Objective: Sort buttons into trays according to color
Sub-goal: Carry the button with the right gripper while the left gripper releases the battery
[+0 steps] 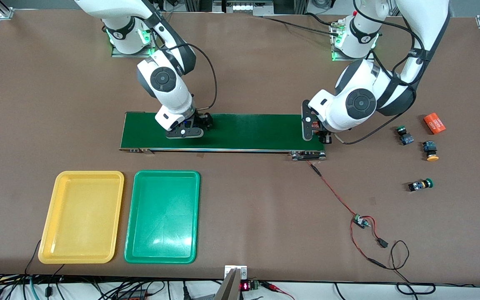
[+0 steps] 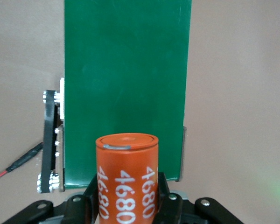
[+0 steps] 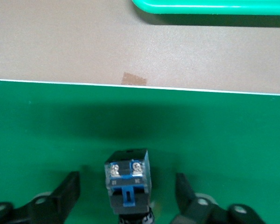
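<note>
The right pincer (image 3: pixel 128 196), fingers apart around a button (image 3: pixel 127 182) on the conveyor belt (image 1: pixel 240 131), must clamp and carry it toward the trays at 6 o'clock, its cap color unseen, while the left pincer (image 2: pixel 128 205) waits clamped on an orange "4680" cylinder (image 2: pixel 127 175).

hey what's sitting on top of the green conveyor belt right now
On the conveyor belt, a button rests between the right gripper's open jaws, cap hidden. The left gripper holds an orange 4680 cylinder over its other end.

Right gripper (image 3: pixel 126 193) low, fingers apart. Left gripper (image 2: pixel 128 196) raised, fingers clamped.
</note>
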